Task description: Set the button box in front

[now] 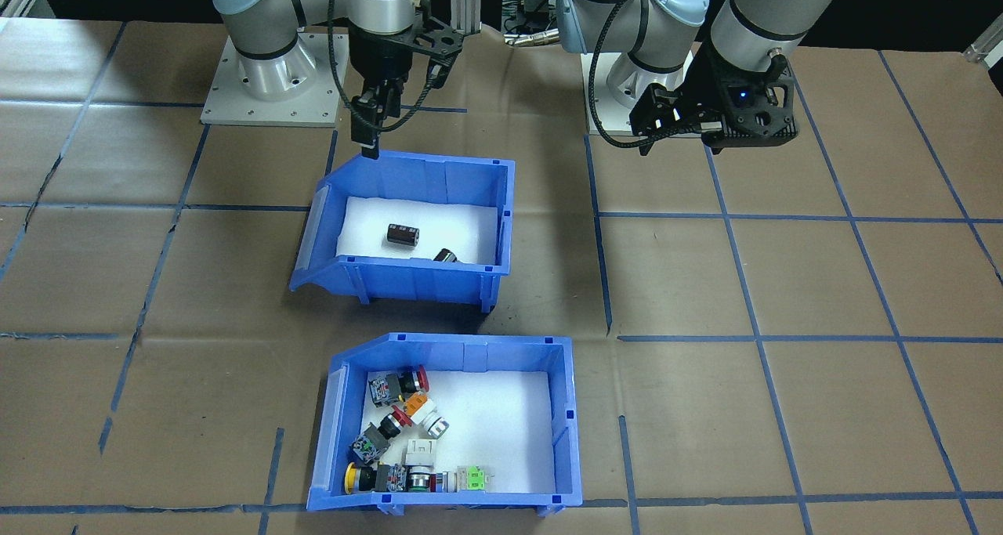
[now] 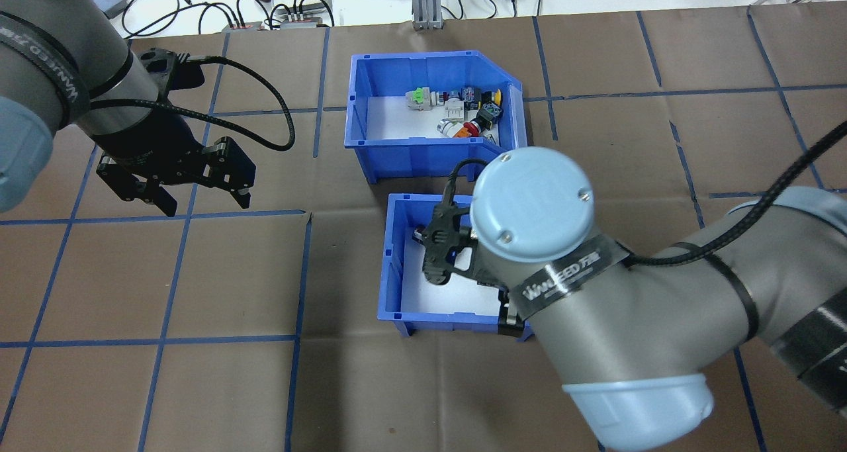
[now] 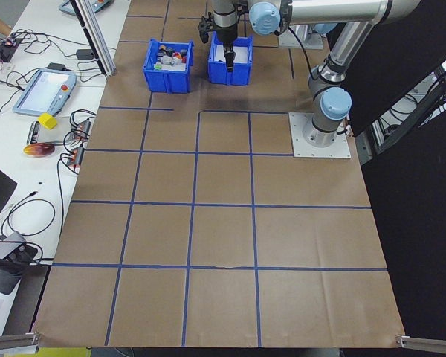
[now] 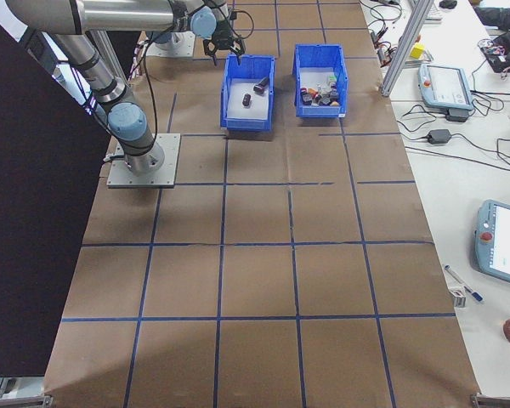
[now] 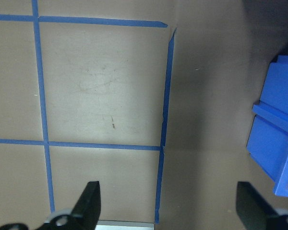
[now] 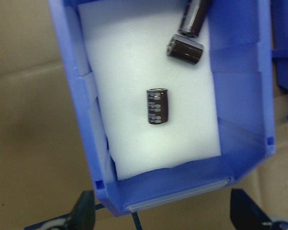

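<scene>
On the brown paper-covered table (image 1: 783, 284) marked with blue tape lines stood two blue plastic open-fronted bins with white foam liners, just apart from one another. The button box (image 1: 447, 425), the bin holding a cluster of red, yellow, orange and green push-button switches (image 1: 403, 441), sat on the far side from the robot's base, with the other blue bin (image 1: 407, 233), holding small black cylinders (image 6: 158, 106), between it and the robot. Neither gripper had hold of anything. The right gripper (image 1: 368, 131) hung over the near rim of the cylinder bin, its fingers spread wide in its own wrist view and empty. The left gripper (image 2: 192, 190) hovered over bare table well to the side, jaws also wide apart. I judged the button box already stood out in front; whether more placing remained, I could not tell.
</scene>
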`<state>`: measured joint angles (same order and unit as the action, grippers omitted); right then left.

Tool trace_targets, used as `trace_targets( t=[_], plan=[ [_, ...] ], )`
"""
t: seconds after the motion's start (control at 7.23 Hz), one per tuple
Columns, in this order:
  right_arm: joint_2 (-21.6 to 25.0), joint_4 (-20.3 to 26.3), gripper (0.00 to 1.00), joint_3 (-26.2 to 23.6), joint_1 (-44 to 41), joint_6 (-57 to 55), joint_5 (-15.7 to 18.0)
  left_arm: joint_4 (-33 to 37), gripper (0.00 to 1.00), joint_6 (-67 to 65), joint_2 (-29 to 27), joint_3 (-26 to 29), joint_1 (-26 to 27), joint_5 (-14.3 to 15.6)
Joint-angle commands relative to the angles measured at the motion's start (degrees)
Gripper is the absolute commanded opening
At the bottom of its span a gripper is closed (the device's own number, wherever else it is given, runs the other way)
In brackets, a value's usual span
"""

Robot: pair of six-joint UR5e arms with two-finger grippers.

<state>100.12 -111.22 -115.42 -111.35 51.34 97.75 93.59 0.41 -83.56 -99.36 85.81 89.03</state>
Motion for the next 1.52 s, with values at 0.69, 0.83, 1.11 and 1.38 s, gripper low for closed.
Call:
trace_targets(
  t=[0.69,0.83,1.11,1.38],
  plan=[
    [-2.11,17.76,1.00,16.17,20.73,-46.22,-8.62,-0.43,1.00,-0.14,-0.29,-0.57,-0.03,-0.17],
    [-4.12,20.40,1.00,17.84,23.00,-47.55,-8.63,-0.43,1.00,-0.14,-0.20,-0.39,-0.03,-0.09],
    [-4.50,22.36,1.00,18.57,25.31,-47.65,-8.63,-0.43,1.00,-0.14,-0.37,-0.13,-0.03,-0.26],
    [-4.23,22.36,1.00,18.56,25.31,-47.65,-8.63,-0.43,1.00,-0.23,-1.60,-0.13,-0.03,-0.35]
  ],
)
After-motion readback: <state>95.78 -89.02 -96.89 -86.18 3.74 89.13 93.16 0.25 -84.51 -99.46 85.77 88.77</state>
